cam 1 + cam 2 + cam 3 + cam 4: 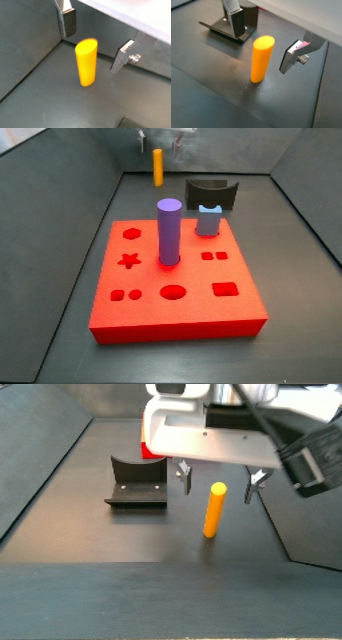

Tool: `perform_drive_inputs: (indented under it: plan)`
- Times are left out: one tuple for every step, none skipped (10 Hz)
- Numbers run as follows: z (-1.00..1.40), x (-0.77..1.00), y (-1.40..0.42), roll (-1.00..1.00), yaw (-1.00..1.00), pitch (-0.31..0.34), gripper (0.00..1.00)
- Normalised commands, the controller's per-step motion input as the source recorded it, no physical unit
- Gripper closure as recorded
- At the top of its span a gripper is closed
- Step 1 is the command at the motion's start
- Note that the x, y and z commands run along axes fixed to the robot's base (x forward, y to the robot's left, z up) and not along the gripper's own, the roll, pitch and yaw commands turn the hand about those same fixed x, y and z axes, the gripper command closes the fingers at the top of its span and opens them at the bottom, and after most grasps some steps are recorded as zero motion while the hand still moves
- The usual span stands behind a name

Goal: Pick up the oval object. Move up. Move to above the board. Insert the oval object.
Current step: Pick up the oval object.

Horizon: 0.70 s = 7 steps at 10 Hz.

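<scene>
In both wrist views the slim, smooth orange-yellow oval peg (86, 62) stands upright on the matte dark-grey floor, rounded top up, with a slightly glossy plastic look. The gripper (93, 37) sits over it with its jaws spread wide: one flat silver finger plate with a dark pad (69, 22) on one side of the peg, the other (122, 55) on the far side, clear gaps on both sides, so it's not holding anything. In a wrist view the dark L-shaped fixture (232, 25) on its base plate sits just behind the peg.

Going left to right in a side view: the big, thick red square board (174, 288) fills the middle. Its top has cut-outs (hexagon, star, circle, small squares). A thick matte purple cylinder (170, 230) stands in it, and a short light-blue peg (210, 220) stands to its right near the back edge. The peg (158, 167) is well behind the board, off it entirely.

In a side view the fixture (139, 482) is left and the peg (214, 509) stands between the fingers (183, 478).
</scene>
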Motion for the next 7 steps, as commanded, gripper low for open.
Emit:
perform_drive_inputs:
  plan:
    - [-0.53, -0.05, 0.0, -0.16, -0.2, -0.1, 0.0]
    - [-0.26, -0.05, 0.0, -0.1, -0.03, -0.107, 0.0]
    - [-0.13, 0.0, 0.0, 0.0, 0.0, -0.059, 0.0]
    - [-0.06, -0.05, 0.0, 0.0, 0.01, -0.047, 0.0]
    - [0.0, -0.04, 0.0, 0.0, 0.0, -0.053, 0.0]
    - [0.0, -0.02, 0.0, 0.0, 0.0, 0.0, 0.0]
    - [0.0, 0.0, 0.0, 0.0, 0.0, -0.006, 0.0]
